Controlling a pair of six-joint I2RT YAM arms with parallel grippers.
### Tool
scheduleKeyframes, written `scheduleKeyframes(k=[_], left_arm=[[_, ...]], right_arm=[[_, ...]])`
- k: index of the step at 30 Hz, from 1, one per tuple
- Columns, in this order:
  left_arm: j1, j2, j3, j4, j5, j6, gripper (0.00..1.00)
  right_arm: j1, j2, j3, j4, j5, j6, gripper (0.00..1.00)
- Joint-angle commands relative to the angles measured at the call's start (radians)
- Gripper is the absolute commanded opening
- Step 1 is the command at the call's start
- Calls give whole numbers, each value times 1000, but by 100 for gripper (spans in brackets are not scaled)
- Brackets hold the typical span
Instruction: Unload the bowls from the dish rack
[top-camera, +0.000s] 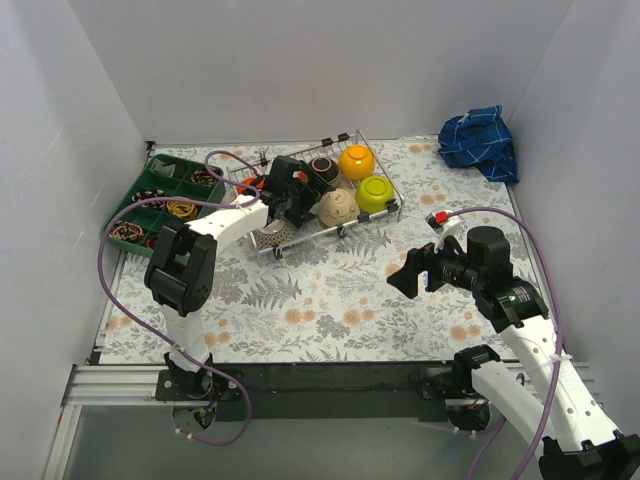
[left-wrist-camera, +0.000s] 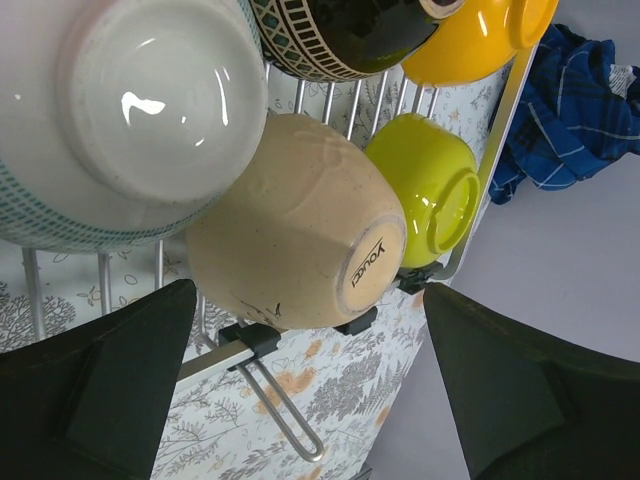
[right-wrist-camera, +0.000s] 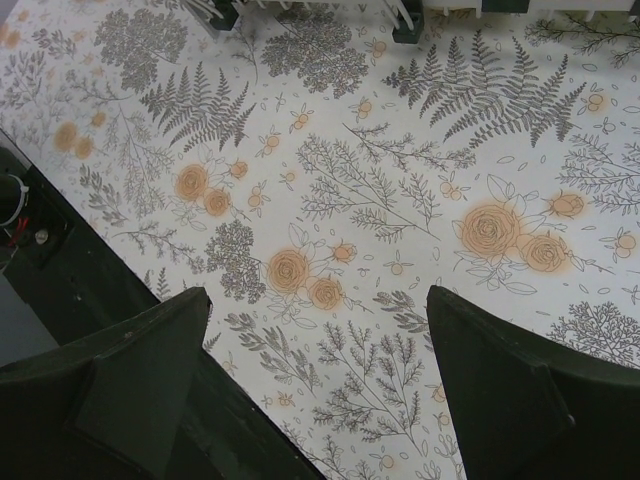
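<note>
Left end effector gapes wide and empty beside the silver wire dish rack at the far middle of the floral counter. Tipped inside are a matte beige bowl, a glossy white bowl and a lime bowl. Right end effector hangs wide apart, empty.

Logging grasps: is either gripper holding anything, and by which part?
Nothing is held: left gripper open near the beige bowl, right gripper open above the tablecloth.
</note>
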Motion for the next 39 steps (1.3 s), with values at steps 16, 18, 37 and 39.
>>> scheduleKeyframes(k=[16, 18, 37, 39], left_arm=[[-35, 75, -19, 34, -32, -85, 98], [-35, 87, -17, 42, -69, -82, 98], [-52, 56, -59, 174, -158, -73, 82], [-52, 38, -54, 175, -172, -51, 78]], right_arm=[[3, 74, 56, -19, -20, -101, 99], [3, 77, 59, -21, -22, -104, 98], [3, 112, 55, -18, -71, -112, 98], [2, 114, 55, -19, -75, -112, 99]])
